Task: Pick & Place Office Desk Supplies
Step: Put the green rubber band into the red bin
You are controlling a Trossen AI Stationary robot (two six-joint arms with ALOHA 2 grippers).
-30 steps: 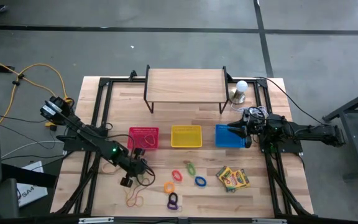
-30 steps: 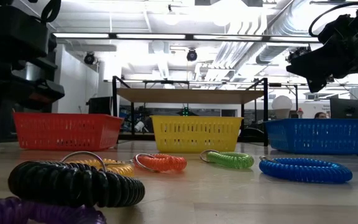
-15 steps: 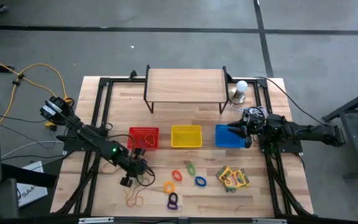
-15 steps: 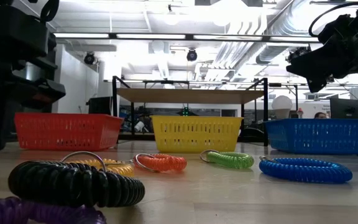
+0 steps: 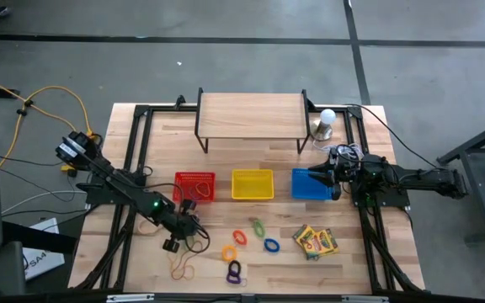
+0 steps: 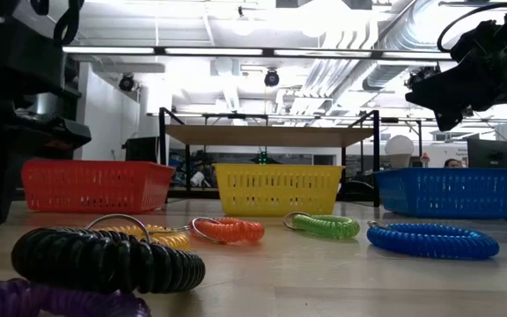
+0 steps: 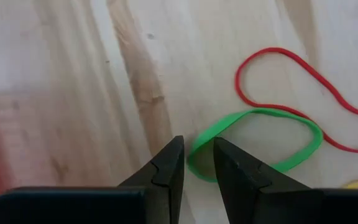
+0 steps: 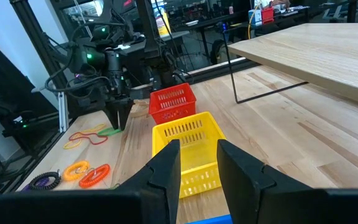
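My left gripper [image 7: 197,152] points down at the table near its left near part [image 5: 173,244]. It is open by a narrow gap, and its two fingertips stand on either side of one end of a green rubber band [image 7: 260,140] that lies flat on the wood. A red rubber band [image 7: 291,87] lies beside the green one. Coiled rings lie flat mid-table: orange [image 5: 240,237], green [image 5: 258,226], blue [image 5: 271,245], purple [image 5: 234,271]. Crayon boxes [image 5: 315,241] lie to their right. My right gripper [image 8: 197,155] hangs open and empty over the blue basket [image 5: 310,184]. My left gripper comes from above with its fingertips [image 7: 173,155] straddling the green rubber band's end [image 7: 194,165]. The band lies slack on the table. I cannot tell whether the fingers touch it.
A red basket [image 5: 194,186] and a yellow basket [image 5: 253,184] stand in a row with the blue one. Behind them is a wooden shelf [image 5: 251,115] on black legs, with a white bulb [image 5: 327,119] at its right. More rubber bands [image 5: 182,269] lie by the near edge.
My left gripper has come down toward the table; in the low view its finger reaches lower than a second ago. The right arm has kept still.
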